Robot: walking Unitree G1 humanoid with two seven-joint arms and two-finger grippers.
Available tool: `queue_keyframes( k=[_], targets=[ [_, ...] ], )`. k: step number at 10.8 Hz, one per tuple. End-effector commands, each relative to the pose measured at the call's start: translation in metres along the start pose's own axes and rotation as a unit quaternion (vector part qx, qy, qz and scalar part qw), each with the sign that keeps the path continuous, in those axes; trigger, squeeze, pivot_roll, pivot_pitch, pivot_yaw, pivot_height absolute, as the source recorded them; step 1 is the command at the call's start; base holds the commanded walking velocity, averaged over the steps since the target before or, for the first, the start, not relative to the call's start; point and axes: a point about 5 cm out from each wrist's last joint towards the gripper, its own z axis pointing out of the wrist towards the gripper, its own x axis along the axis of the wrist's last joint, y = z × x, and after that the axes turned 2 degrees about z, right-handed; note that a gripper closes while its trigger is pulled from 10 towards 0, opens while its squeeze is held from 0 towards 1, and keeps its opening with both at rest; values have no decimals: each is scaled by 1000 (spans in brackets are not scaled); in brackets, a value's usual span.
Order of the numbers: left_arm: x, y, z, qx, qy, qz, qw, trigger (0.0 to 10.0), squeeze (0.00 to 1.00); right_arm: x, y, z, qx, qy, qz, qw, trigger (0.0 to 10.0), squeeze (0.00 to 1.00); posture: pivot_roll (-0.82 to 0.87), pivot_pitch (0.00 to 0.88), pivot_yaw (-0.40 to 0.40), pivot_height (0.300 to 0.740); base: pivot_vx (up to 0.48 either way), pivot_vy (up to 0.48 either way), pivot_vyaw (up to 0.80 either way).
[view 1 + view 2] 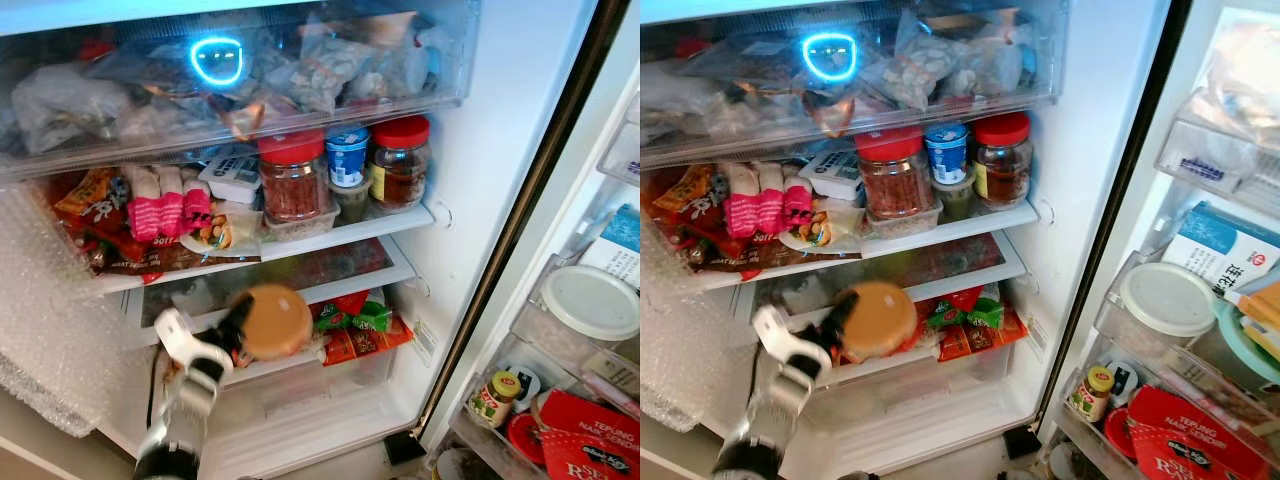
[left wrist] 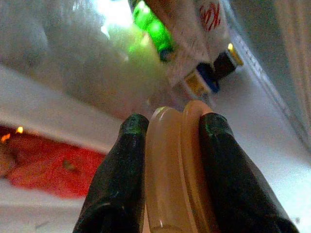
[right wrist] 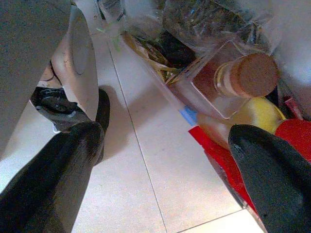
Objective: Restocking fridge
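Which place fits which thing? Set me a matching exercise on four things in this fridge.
Things:
1. tan lid
2. red-lidded jars
3. white-lidded tub
4. frozen bags

Places:
A. door shelf
B. top drawer
C. between the left gripper's fingers
D. middle shelf

Pairs: 1-C, 2-D, 3-A, 4-B

The round tan plastic lidded container was tipped on its side, its flat face outward, clamped between the left gripper's 2 black fingers before the fridge's white lower shelf.
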Motion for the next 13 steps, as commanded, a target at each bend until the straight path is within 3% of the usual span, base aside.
queue_keyframes(
  k=[1,7,13],
  targets=[
    [5,-2,3,11,12,-7,1000,10000,0,1,1,0,-1,3,2,1000,10000,0,-127,0,15,640,0,0,0],
    [3,0,8,10,16,6,1000,10000,0,1,1,0,-3,3,0,1000,10000,0,-129,0,17,640,0,0,0],
    [5,0,10,13,23,7,1000,10000,0,2,1,0,-5,3,-2,1000,10000,0,-134,0,19,640,280,0,0]
  ],
)
